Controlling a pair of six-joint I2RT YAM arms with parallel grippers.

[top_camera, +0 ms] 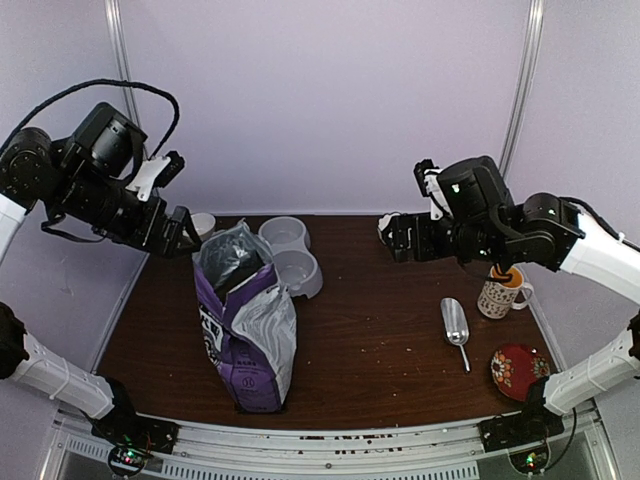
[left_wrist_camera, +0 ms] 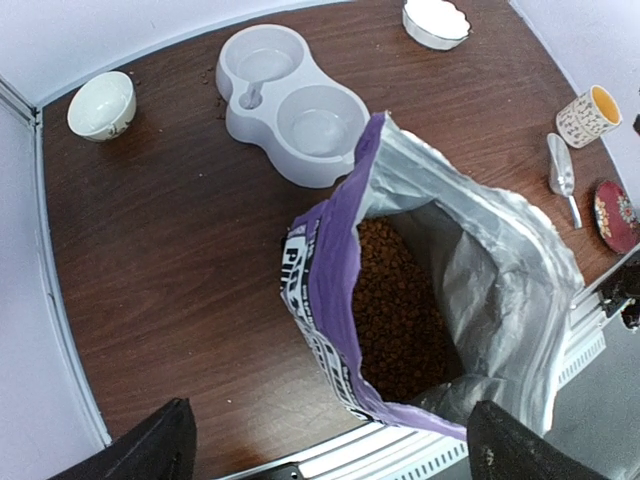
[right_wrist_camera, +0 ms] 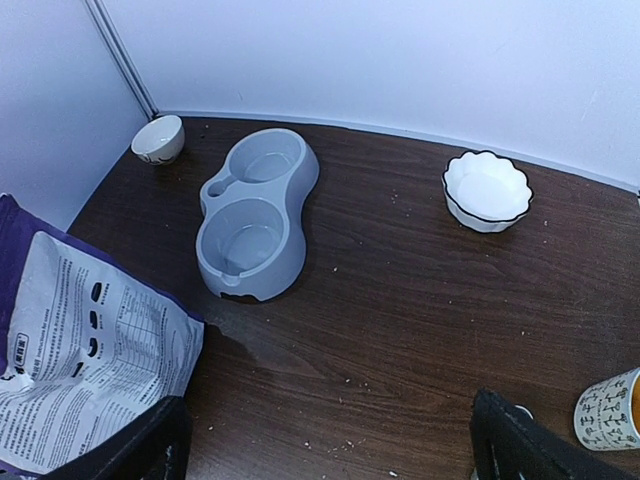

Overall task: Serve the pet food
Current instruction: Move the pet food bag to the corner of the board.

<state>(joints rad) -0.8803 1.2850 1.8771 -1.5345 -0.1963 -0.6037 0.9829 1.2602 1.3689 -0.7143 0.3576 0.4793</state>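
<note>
The bag (top_camera: 248, 340) stands left of centre on the tabletop (top_camera: 380, 350), kibble (left_wrist_camera: 395, 310) inside; double bowl (top_camera: 290, 256) behind it, scoop (top_camera: 455, 322) off right (mug (top_camera: 500, 293) just beyond).

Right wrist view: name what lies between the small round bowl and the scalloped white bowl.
The grey double bowl: its far compartment sits between them, plain in the right wrist view.

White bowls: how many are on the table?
2. A small round bowl sits in the far left corner. A wavy-edged bowl sits at the back, right of the grey double bowl. The purple bag might hide another.
</note>
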